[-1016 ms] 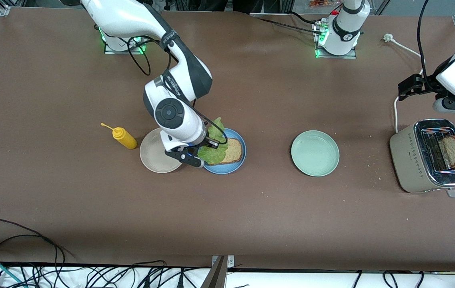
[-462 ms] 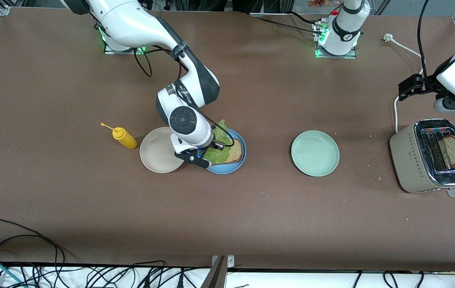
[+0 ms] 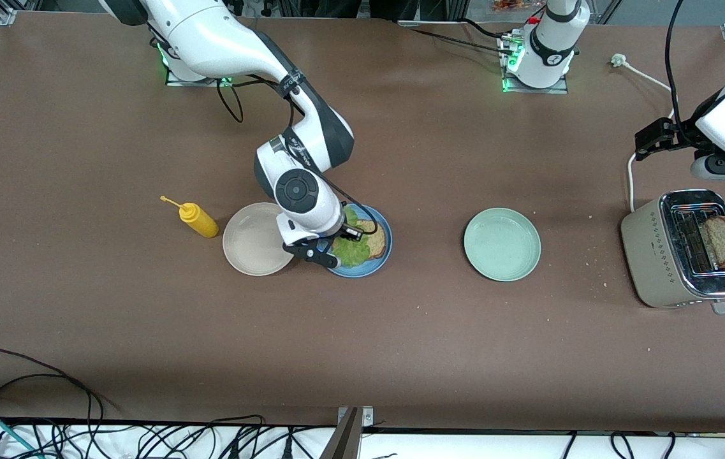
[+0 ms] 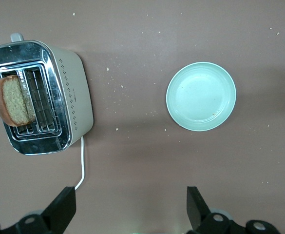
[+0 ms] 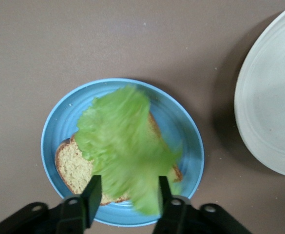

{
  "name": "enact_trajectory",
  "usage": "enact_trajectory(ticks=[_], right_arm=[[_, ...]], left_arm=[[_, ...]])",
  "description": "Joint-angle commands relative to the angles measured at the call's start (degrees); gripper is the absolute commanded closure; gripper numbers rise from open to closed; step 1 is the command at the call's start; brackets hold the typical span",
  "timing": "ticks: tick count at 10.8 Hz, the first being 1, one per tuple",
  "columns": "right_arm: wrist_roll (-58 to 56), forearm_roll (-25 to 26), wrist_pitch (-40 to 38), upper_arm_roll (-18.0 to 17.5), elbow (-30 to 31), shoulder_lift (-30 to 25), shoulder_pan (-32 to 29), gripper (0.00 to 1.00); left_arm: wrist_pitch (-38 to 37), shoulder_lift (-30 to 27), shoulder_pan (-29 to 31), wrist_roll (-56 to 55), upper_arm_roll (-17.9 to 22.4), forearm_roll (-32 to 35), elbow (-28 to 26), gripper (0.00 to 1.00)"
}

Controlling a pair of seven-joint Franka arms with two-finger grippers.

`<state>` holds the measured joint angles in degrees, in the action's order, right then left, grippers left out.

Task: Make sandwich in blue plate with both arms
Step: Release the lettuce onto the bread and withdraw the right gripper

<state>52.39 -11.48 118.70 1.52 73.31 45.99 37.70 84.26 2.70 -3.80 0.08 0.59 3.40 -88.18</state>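
The blue plate [image 3: 362, 271] holds one brown bread slice [image 3: 377, 239], with a green lettuce leaf [image 3: 351, 252] lying on it. My right gripper [image 3: 327, 255] hangs low over the plate's edge toward the beige plate. In the right wrist view the right gripper [image 5: 127, 195] is open above the blurred lettuce [image 5: 118, 141], the bread [image 5: 71, 165] and the plate [image 5: 52, 126]. A second bread slice [image 3: 722, 239] stands in the toaster [image 3: 662, 255]. My left gripper [image 3: 649, 137] is open and empty over the table beside the toaster, also seen in its wrist view [image 4: 131, 204].
A beige plate [image 3: 250, 239] sits near the blue plate on the right arm's side. A yellow mustard bottle [image 3: 197, 220] lies beside it. A pale green plate [image 3: 502, 244] sits between the blue plate and the toaster. The toaster's white cord [image 3: 631, 178] runs toward the left arm's base.
My right gripper moved over the blue plate and lowered. The lettuce that hung from it now lies on the bread. The left arm has not moved.
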Motion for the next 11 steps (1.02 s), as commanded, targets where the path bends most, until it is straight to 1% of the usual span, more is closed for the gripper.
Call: enact_trajectory(ticks=[1, 3, 5, 7, 8, 10, 11], right_arm=[[-0.26, 0.05, -3.36, 2.07, -0.44, -3.09, 0.27, 0.00], [-2.80, 0.84, -9.15, 4.18, -0.36, -7.04, 0.18, 0.00], [-10.16, 1.11, -15.39, 6.90, -0.27, -10.29, 0.18, 0.00], [-21.91, 1.11, -24.26, 11.73, -0.01, -13.28, 0.18, 0.00], [-28.41, 1.02, -28.92, 14.88, 0.08, -14.43, 0.18, 0.00], [-38.45, 0.93, -34.82, 20.51, 1.65, -18.11, 0.18, 0.00], [-43.46, 0.93, -36.07, 23.06, 3.49, -20.22, 0.18, 0.00]], left_arm=[[-1.12, 0.73, -0.06, -0.43, -0.15, 1.78, 1.78, 0.00], [-1.12, 0.82, -0.06, -0.43, -0.15, 1.78, 1.78, 0.00], [-1.12, 0.82, -0.15, -0.43, -0.15, 1.78, 1.78, 0.00], [-1.12, 0.82, -0.06, -0.43, -0.15, 1.78, 1.78, 0.00], [-1.12, 0.82, -0.06, -0.43, -0.15, 1.78, 1.78, 0.00], [-1.12, 0.82, -0.06, -0.43, -0.06, 1.78, 1.78, 0.00], [-1.12, 0.82, 0.02, -0.43, -0.06, 1.70, 1.78, 0.00]])
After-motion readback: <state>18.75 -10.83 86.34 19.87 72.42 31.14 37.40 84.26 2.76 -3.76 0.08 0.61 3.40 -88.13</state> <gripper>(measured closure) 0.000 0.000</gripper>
